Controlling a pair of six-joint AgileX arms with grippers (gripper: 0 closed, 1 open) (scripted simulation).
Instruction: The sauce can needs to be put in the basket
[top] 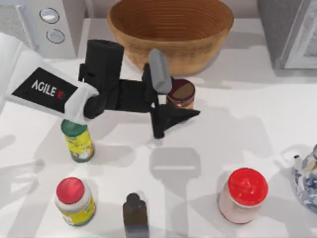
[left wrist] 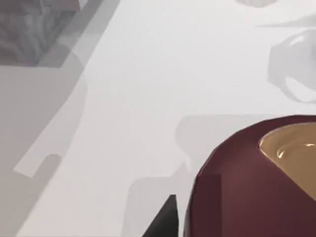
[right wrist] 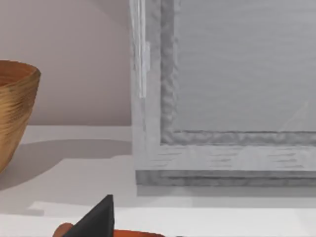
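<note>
Left AgileX arm is reached out over the white table (top: 237, 119), its left gripper (top: 174, 105) at the small dark brown cylindrical sauce can with the orange-red label (top: 181, 94). One grey finger sits on the basket side of the can, a dark finger on the near side. Fingers look spread either side of the can; whether they are pressing on it I cannot tell.

Can stands upright on the table, just in front of the large round tan woven wicker basket (top: 171, 29), not inside it. In the left wrist view the can's glossy lid (left wrist: 256, 182) sits close under the camera.

Judgement: early stage. Approach done; grasp, lift and carry into the basket all remain. Right arm parked facing the grey cabinet (right wrist: 227, 89) from across the table.
</note>
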